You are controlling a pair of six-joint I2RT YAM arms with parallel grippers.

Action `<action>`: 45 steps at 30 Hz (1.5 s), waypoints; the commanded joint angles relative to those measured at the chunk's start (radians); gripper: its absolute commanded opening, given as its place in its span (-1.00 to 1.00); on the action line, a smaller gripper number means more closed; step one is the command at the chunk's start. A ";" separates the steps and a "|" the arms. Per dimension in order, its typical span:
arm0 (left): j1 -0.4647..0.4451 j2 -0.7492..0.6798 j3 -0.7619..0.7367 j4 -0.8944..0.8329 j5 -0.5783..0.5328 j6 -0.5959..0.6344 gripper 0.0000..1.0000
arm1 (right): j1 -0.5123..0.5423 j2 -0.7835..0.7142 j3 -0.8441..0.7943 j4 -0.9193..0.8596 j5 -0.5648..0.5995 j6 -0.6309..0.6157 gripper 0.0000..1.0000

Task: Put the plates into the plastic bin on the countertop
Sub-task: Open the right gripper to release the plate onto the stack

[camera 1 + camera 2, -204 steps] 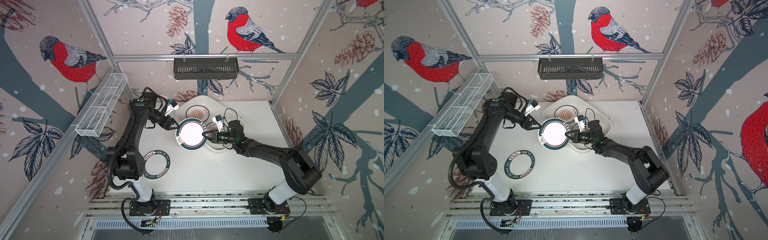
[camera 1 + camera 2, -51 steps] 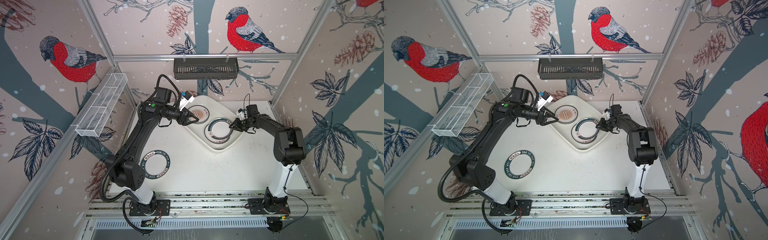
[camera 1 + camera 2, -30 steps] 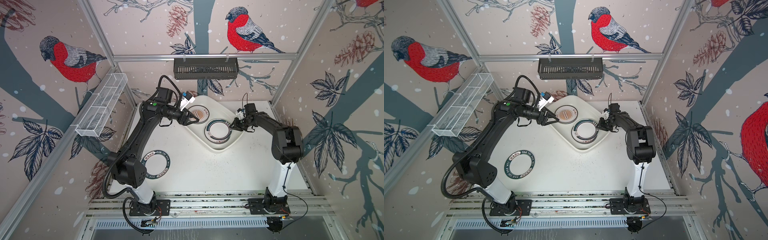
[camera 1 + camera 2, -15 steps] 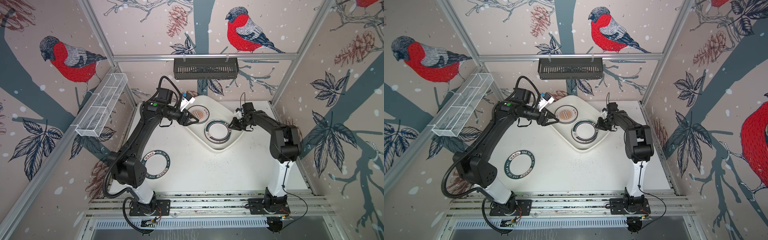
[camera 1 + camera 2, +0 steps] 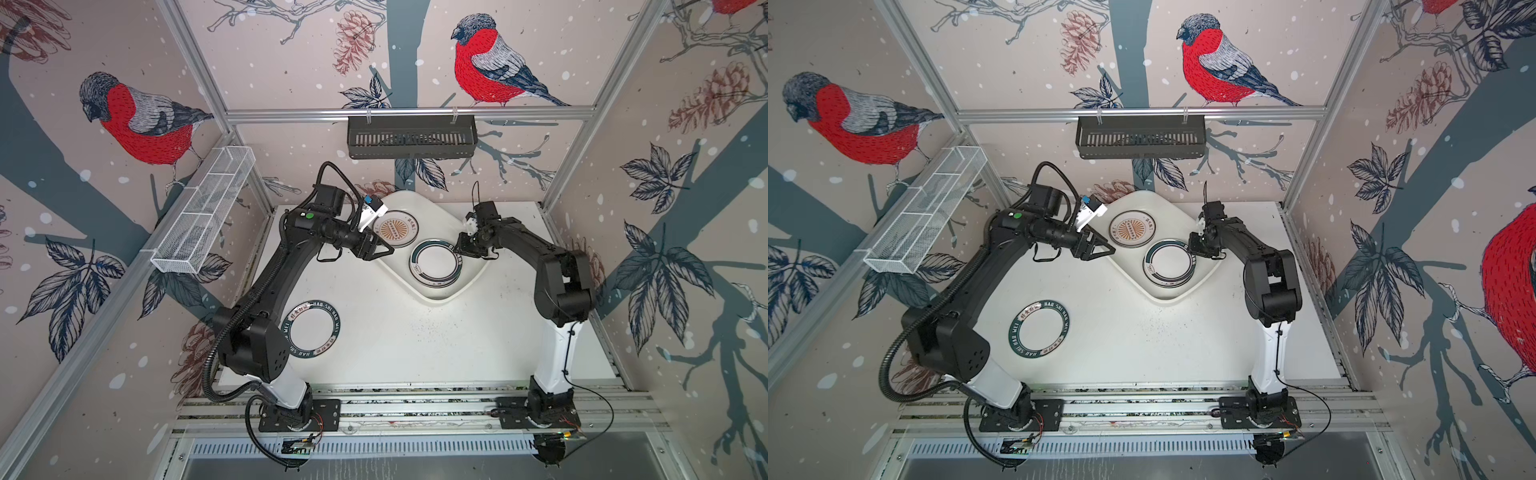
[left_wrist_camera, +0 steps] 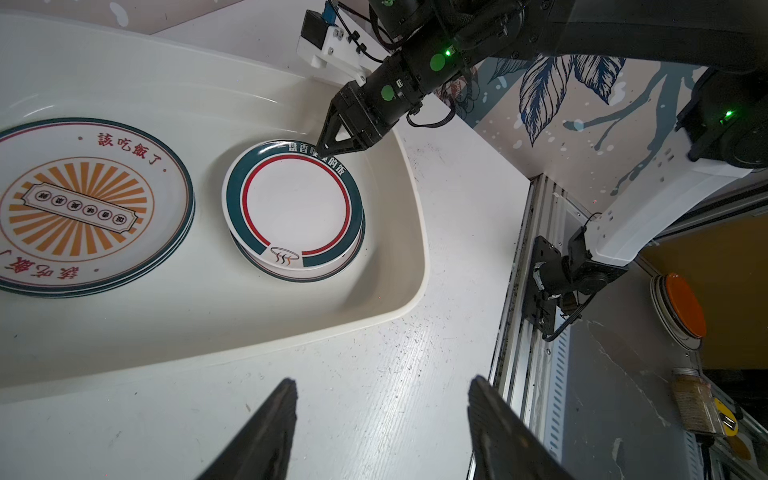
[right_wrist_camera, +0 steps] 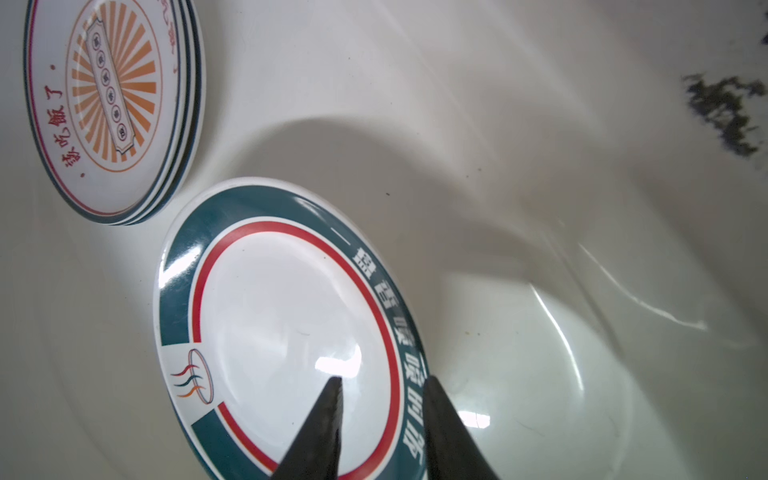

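Observation:
The plastic bin [image 5: 441, 297] sits angled at the back of the countertop [image 5: 415, 345]. Inside it, a teal-rimmed plate [image 5: 435, 264] [image 7: 282, 324] lies on top of another, beside a stack of sunburst plates [image 5: 395, 228] [image 6: 79, 203]. My right gripper [image 5: 459, 249] [image 7: 382, 380] is open, its fingers astride that plate's rim with a gap showing. My left gripper [image 5: 380, 254] [image 6: 382, 384] hangs open and empty over the countertop at the bin's left edge. One lettered-rim plate [image 5: 315, 330] lies on the countertop at front left.
A black slotted basket [image 5: 411, 137] hangs on the back wall. A white wire mesh basket [image 5: 203, 212] hangs on the left wall. Aluminium rails [image 5: 415, 409] carry both arm bases along the front edge. Walls close in on three sides.
The right gripper's jaws have parted a little around the teal-rimmed plate's rim, and the plate now rests on the one below. The left arm has moved a short way and risen slightly.

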 commanded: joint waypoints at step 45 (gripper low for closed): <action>0.066 -0.020 -0.032 -0.040 -0.191 0.069 0.49 | 0.038 -0.183 -0.086 0.091 0.033 0.051 -0.31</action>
